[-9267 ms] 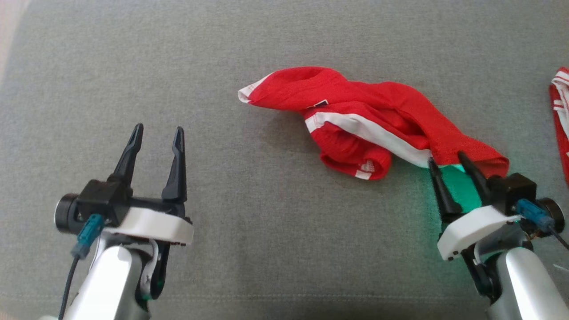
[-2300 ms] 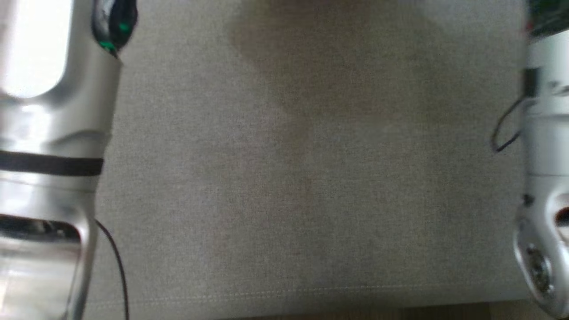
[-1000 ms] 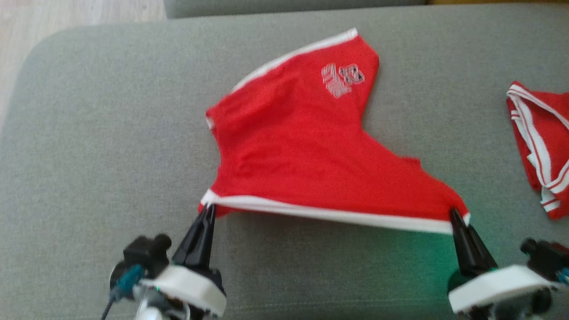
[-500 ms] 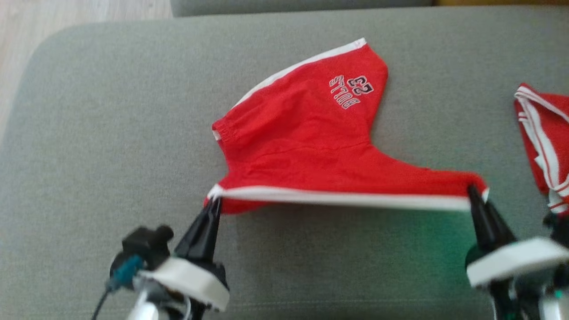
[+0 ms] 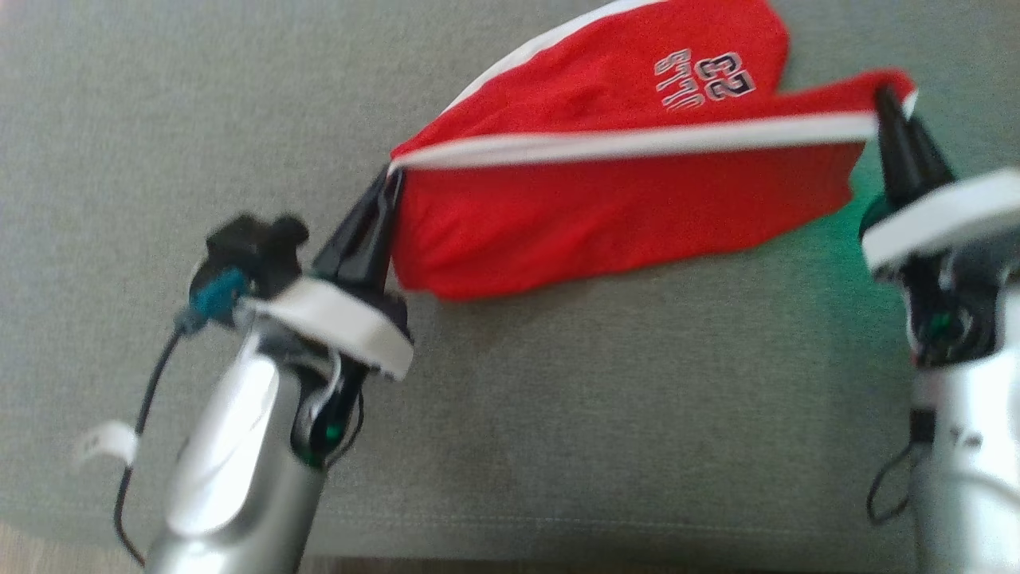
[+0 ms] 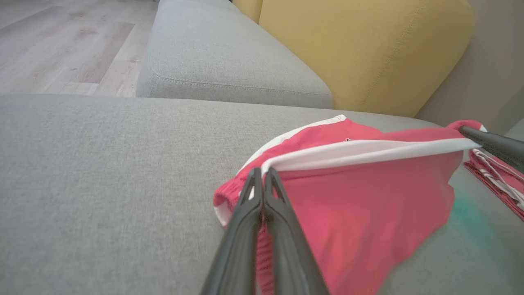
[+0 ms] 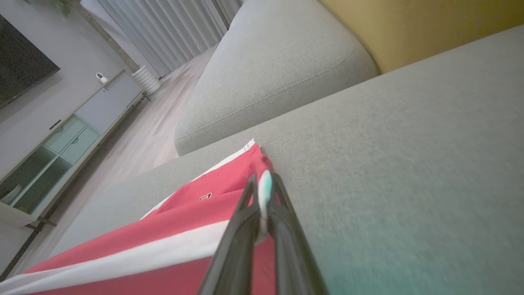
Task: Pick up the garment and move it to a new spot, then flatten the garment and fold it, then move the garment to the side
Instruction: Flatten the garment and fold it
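Head view: left gripper (image 5: 388,177) and right gripper (image 5: 886,102) clamped on red shorts (image 5: 606,215) stretched between them; flattening apparently under way, fold and sideways move outstanding.

The shorts (image 5: 606,207) run off the head view's top edge; the word (image 5: 681,80) on them is too blurred to read. The left wrist view's right edge cuts off a second garment (image 6: 499,184).
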